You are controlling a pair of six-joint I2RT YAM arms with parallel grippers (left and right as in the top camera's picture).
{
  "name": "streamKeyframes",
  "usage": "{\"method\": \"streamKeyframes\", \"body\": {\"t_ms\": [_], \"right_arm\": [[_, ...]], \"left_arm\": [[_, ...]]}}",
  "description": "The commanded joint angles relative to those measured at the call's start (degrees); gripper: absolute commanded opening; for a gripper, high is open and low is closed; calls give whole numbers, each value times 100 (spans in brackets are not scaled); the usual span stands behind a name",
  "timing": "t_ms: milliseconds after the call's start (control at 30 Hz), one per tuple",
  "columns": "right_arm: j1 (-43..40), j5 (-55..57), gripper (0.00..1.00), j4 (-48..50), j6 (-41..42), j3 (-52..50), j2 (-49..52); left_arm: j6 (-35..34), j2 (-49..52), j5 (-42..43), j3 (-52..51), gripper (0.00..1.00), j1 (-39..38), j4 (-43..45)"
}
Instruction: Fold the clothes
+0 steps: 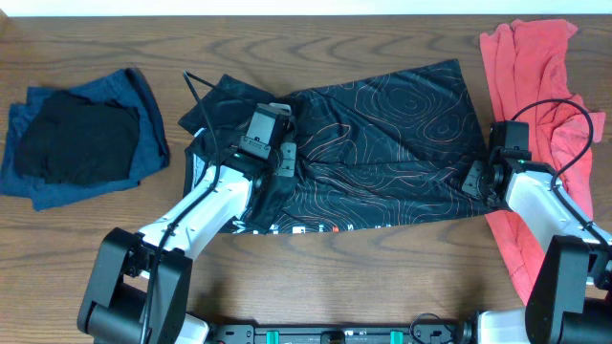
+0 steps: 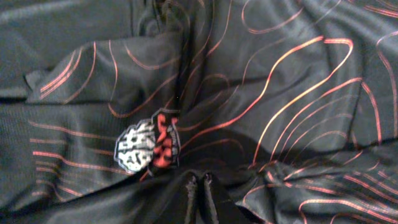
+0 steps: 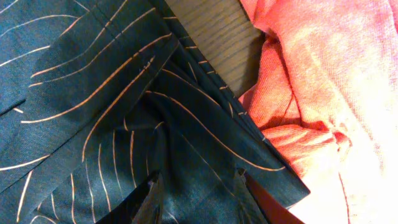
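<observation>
1. Farther from me, the left gripper (image 2: 199,186) has its fingers pressed together on the black short-sleeved sports jersey with thin orange contour lines (image 1: 382,124). Creases run toward the tips, so I judge that it pinches a thin fold near the white-and-red badge (image 2: 147,146).
2. The right gripper (image 3: 196,190) stands at the jersey's right edge. Its fingers are partly apart with the hem between them, and I cannot tell if they really nip it.
3. The jersey lies spread in the middle of the brown wooden table (image 1: 96,38), rumpled on its left part.
4. To fold it well, I think both arms should lift at the same height and pace and keep the cloth taut. The right arm must not drag the crumpled coral-red garment (image 1: 535,67) just beside that edge.
5. Far left lies a folded blue piece (image 1: 143,96) with a plain black piece (image 1: 76,139) on it.
6. I see no box or basket here.
</observation>
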Motion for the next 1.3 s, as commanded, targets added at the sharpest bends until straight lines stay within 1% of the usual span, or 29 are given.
{"method": "streamKeyframes", "body": {"t_ms": [0,67,100,300,367,400,433,533,567,633,700,800,933,1033,1267], "right_arm": [[42,-13,36,4,55,-24,37],[42,-15,36,2,55,-24,37],[42,-13,36,2,55,-24,37],[42,-13,36,0,50,-24,37],[42,-13,36,2,-17,-24,37],[42,-11,36,9,-37,-24,37],[42,-9,36,24,-37,-24,37],[42,-13,37,262,-57,-24,37],[42,-35,39,428,-59,-24,37],[42,-184,41,778,-101,-24,37],[42,-365,41,1064,-98,-24,37],[42,-579,41,1276,-94,-24,37],[42,-625,42,1156,-98,-24,37],[42,-483,42,992,-98,-28,39],[35,-155,42,1075,-94,-33,94]], "left_arm": [[33,42,-72,52,11,20,74],[35,42,-72,52,17,20,72],[35,42,-72,52,23,20,72],[31,37,-66,52,25,35,-24],[26,-4,-2,52,26,35,-289],[13,-28,-4,52,30,35,-461],[13,-52,-4,52,31,35,-660],[-31,-101,-4,52,31,35,-1325],[-101,-101,-2,52,31,35,-1543],[-144,-96,-4,31,31,35,-1856],[-144,-96,-4,-37,31,35,-1978],[-144,-96,-4,-175,31,35,-1987],[-151,-96,-4,-308,31,35,-1969],[-254,-96,-7,-330,31,35,-1965],[-254,-96,-4,-330,31,35,-1930]]}}
